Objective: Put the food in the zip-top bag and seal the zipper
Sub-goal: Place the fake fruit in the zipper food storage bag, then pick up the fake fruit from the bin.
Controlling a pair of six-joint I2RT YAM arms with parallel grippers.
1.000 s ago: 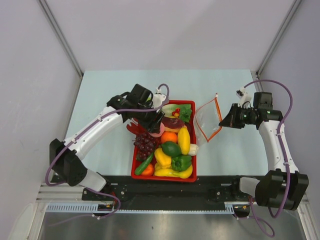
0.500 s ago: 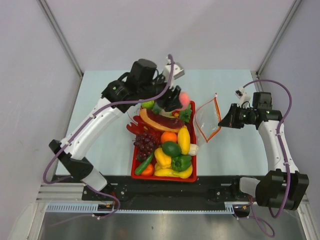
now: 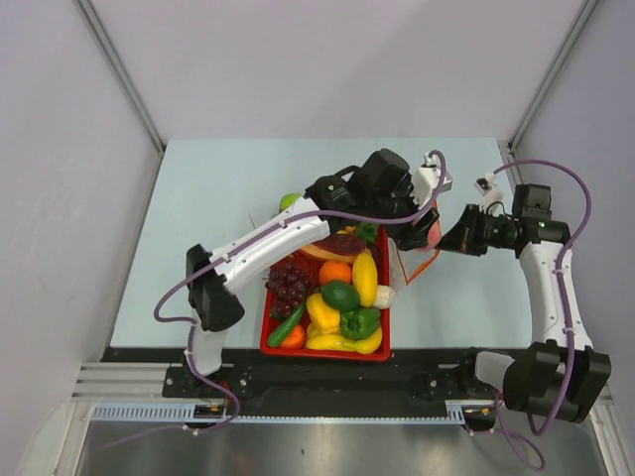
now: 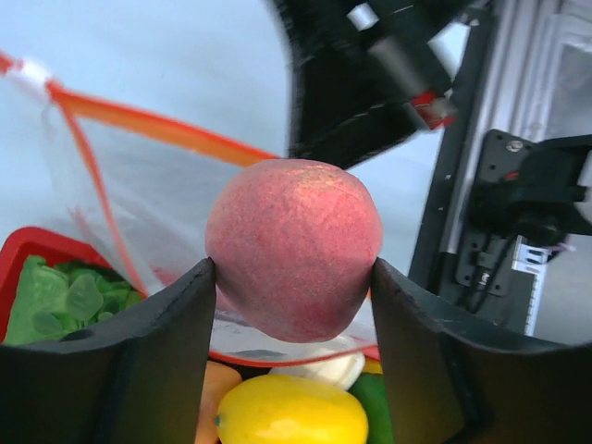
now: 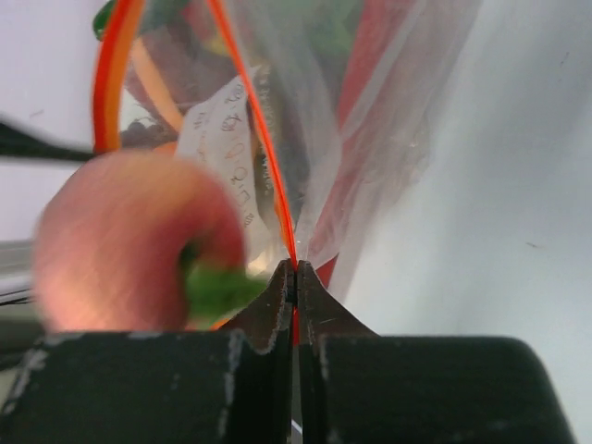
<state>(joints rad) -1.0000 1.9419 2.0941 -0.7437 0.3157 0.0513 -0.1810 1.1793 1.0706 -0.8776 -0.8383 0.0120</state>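
Left wrist view, we record: pink peach (image 4: 294, 248), clamped at both sides by the left gripper (image 4: 292, 273), fingers spread to its width, just before the open mouth of the zip-top bag (image 4: 166, 213). Zipper (image 5: 254, 129): parted, one strip pinched by the right gripper (image 5: 294, 277), fingers closed flat on it. Red tray (image 4: 20, 248) of toy foods lies just beside the bag.
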